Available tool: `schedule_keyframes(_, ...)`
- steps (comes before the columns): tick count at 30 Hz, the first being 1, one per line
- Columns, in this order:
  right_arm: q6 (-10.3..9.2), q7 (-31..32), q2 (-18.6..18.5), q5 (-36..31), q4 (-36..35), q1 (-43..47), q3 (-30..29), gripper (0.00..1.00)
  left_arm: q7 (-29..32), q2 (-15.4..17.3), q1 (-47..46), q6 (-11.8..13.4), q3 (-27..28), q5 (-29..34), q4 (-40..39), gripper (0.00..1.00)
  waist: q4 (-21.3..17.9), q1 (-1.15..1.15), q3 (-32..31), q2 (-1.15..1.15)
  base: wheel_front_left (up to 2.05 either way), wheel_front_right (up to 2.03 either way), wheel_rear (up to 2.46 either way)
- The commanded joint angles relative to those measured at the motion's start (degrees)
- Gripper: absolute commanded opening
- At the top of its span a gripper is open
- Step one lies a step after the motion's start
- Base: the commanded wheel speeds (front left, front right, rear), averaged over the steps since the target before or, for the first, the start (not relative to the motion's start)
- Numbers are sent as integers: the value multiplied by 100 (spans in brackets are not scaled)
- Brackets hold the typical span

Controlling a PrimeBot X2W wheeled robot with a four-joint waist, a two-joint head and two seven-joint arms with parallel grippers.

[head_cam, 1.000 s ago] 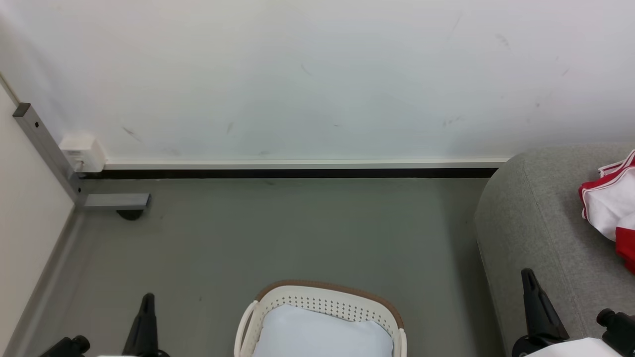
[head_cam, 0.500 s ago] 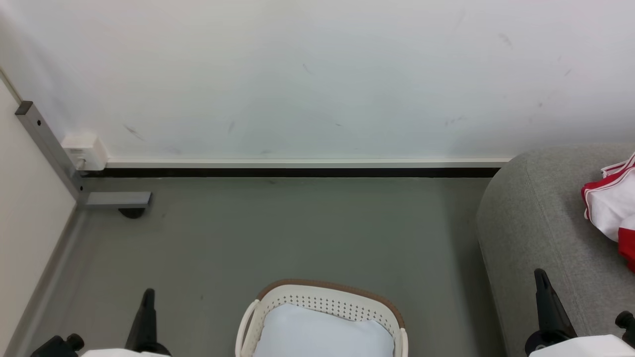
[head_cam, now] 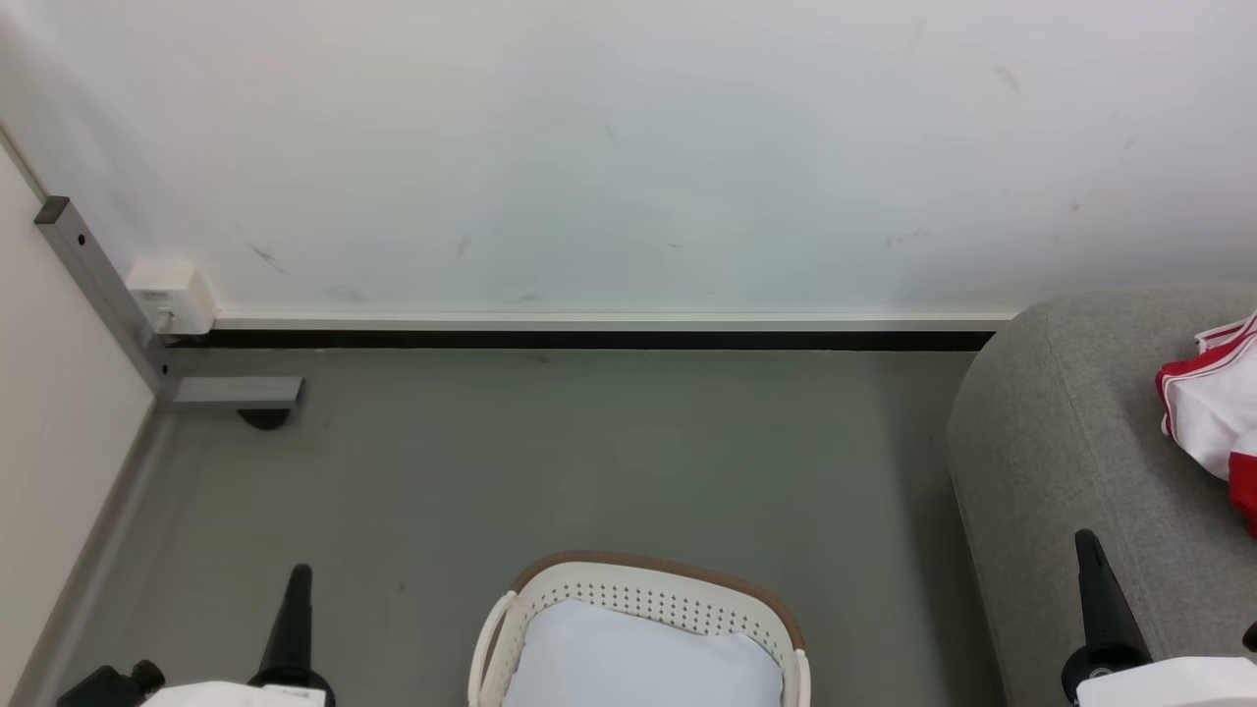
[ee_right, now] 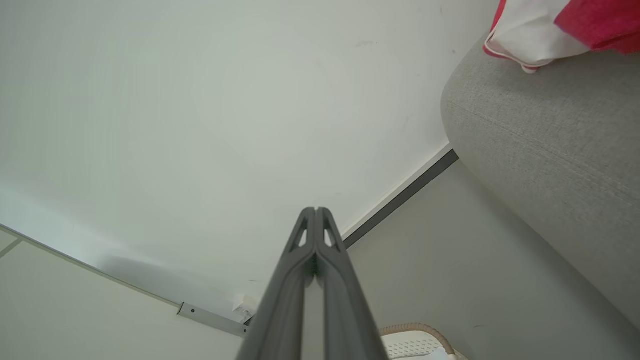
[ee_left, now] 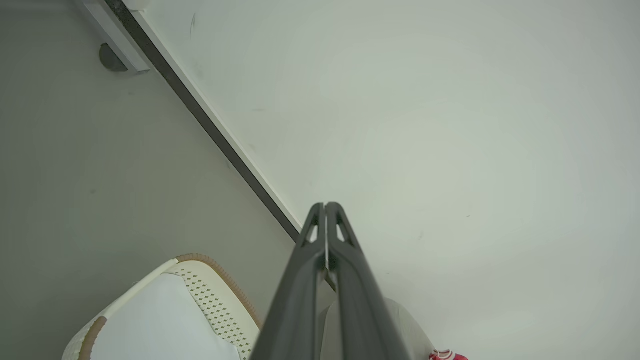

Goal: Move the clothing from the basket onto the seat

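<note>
The red and white clothing [head_cam: 1216, 420] lies on the grey seat [head_cam: 1070, 432] at the right edge, also seen as clothing [ee_right: 545, 25] on the seat [ee_right: 550, 145] in the right wrist view. The cream basket [head_cam: 638, 599] with a brown rim stands on the floor at the bottom centre, holding a pale bluish-white pad [head_cam: 638, 663]. My left gripper [head_cam: 298, 574] is shut at lower left, empty, left of the basket [ee_left: 200, 295]. My right gripper [head_cam: 1085, 540] is shut and empty, in front of the seat's side.
A white wall [head_cam: 628, 147] with a dark baseboard runs across the back. A grey metal post and foot [head_cam: 231, 393] and a small white box [head_cam: 172, 295] stand in the left corner. Grey floor [head_cam: 589, 452] lies between basket and wall.
Both grippers have stayed at about the same height in the head view and the right one has shifted right. The picture has shifted slightly, so the camera has moved a little.
</note>
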Motion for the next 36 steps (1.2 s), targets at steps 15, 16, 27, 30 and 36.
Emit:
schedule_keyframes(15,-7,256,29,952,0,-176,-216,0,266,-31,-204,-106,122,-911,29,0,31,0,14,0,0,0,0)
schedule_keyframes(16,-7,273,30,1001,2,-179,-227,0,286,-35,-211,-109,127,-966,34,0,33,0,15,0,0,0,0)
schedule_keyframes(27,-8,430,50,1544,19,-206,-354,0,440,-71,-279,-156,174,-1488,82,0,56,0,25,0,0,0,0)
schedule_keyframes(30,-9,478,55,1678,24,-213,-384,0,480,-79,-296,-167,189,-1621,95,0,62,0,28,0,0,0,0)
schedule_keyframes(36,-9,554,62,1954,34,-219,-446,0,555,-98,-318,-199,217,-1876,119,0,74,0,34,0,0,0,0)
